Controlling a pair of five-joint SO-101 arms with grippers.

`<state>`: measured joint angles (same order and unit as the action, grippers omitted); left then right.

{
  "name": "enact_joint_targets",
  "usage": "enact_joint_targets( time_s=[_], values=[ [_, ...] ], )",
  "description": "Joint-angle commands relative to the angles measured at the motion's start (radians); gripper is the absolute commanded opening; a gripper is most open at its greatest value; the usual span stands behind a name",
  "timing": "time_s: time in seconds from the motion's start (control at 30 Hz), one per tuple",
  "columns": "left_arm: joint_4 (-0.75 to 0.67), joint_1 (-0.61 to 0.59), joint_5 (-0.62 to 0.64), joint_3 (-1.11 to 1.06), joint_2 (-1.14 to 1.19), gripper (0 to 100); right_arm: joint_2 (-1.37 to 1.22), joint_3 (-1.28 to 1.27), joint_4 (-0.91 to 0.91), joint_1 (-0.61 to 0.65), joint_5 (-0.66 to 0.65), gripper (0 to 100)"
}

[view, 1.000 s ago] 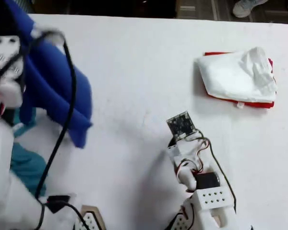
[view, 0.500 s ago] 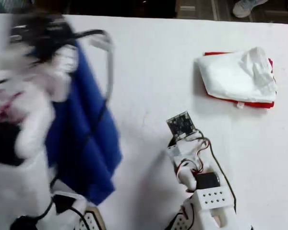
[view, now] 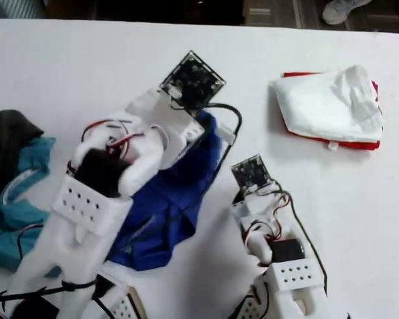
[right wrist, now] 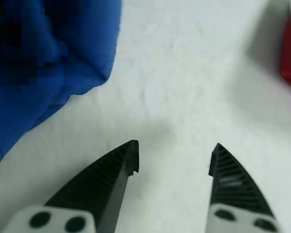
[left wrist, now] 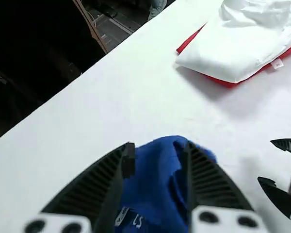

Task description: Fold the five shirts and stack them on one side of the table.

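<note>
Shirt [view: 169, 199], blue, beneath open left claw [left wrist: 157, 149].
Right claw [right wrist: 174, 148] hangs spread above the worktop [right wrist: 194, 73]; white shirt [view: 322, 105] lies folded on a red one [view: 366, 144].

You have five shirts at one table [view: 120, 60]: one blue shirt [view: 166, 212], one white shirt [view: 322, 103], one red shirt [view: 366, 144], one teal shirt [view: 20, 212] and one black shirt [view: 6, 143]. Two of them are folded and three are loose. You have two arms, the left arm [view: 86, 206] and the right arm [view: 289, 276].
</note>
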<state>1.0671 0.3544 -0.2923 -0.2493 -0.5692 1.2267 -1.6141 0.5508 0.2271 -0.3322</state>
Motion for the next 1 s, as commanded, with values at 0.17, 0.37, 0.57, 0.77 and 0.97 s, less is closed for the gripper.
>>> enact_joint_targets(
  time_s=[0.17, 0.37, 0.57, 0.77, 0.97],
  values=[
    [0.138, -0.331, 0.000, 0.077, -0.054, 21, 0.018, 0.009, -0.019, -0.010, 0.009, 24.1],
    [0.269, -0.473, 0.000, -0.039, -0.026, 21, 0.018, 0.009, -0.019, -0.007, 0.009, 24.1],
    [0.091, -0.466, 0.002, -0.395, 0.051, 21, 0.018, 0.009, -0.019, -0.004, 0.009, 24.1],
    [0.034, -0.468, 0.003, -0.544, 0.127, 21, 0.018, 0.009, -0.019, -0.005, 0.009, 24.1],
    [0.103, -0.470, 0.002, -0.561, 0.150, 21, 0.018, 0.009, -0.019, -0.008, 0.009, 24.1]
  ],
)
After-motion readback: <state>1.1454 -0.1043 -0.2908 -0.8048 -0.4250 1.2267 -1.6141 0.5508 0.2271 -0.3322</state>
